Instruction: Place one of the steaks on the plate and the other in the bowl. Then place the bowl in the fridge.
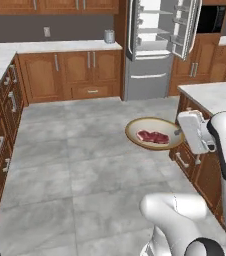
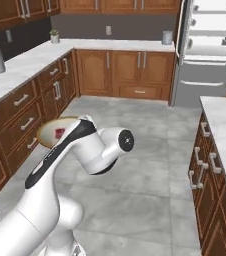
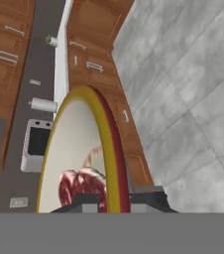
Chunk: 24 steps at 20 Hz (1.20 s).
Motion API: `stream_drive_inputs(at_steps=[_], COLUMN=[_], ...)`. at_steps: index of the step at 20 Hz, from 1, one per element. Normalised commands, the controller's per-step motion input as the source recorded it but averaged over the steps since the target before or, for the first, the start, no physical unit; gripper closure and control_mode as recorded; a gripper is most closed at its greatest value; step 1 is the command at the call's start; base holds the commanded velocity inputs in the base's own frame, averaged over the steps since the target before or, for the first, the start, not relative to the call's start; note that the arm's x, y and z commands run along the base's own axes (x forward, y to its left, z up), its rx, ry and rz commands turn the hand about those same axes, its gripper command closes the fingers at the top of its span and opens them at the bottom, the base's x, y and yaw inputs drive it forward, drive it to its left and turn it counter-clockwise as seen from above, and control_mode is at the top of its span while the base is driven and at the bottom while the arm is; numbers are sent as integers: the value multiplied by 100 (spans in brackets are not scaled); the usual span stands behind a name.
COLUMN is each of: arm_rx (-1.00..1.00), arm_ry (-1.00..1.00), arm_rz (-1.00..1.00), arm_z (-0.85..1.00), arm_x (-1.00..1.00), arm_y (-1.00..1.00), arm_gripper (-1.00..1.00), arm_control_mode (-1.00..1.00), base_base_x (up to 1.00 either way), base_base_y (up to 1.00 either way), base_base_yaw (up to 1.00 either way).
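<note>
Kitchen was all wood cabinets and grey tile floor, with the fridge [image 1: 160, 47] at the far wall, doors open and white shelves showing. So the drop-off spot was well apart from the arm.

The bowl [image 1: 152, 132] hung in mid-air over the floor, just beside the island corner, roughly level. The gripper [image 3: 118, 201] was clamped on its rim, one finger inside and one outside, as the hand view showed.

Inside lay the dark red steak [image 1: 153, 137], flat on the cream bottom, near the gripped side.

My take: the bowl looked stiff and light, probably ceramic, so chippable if bumped on a shelf edge. A one-sided rim pinch leaves it free to tip. The steak was soft and likely slick, so any tilt could slide it out.
</note>
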Motion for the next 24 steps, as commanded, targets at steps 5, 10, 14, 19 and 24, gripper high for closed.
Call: stream_drive_inputs(at_steps=[5,10,14,19,24], arm_rx=[0,0,0,0,0], arm_ry=[0,0,0,0,0], arm_rz=[0,0,0,0,0], arm_z=[0,0,0,0,0], arm_x=[0,0,0,0,0], arm_y=[0,0,0,0,0], arm_gripper=[100,100,100,100,100], arm_control_mode=[100,100,100,100,100], base_base_x=[100,100,100,100,100], base_base_y=[-23,-19,-17,-13,0], base_base_yaw=[0,-1,-4,-13,-34])
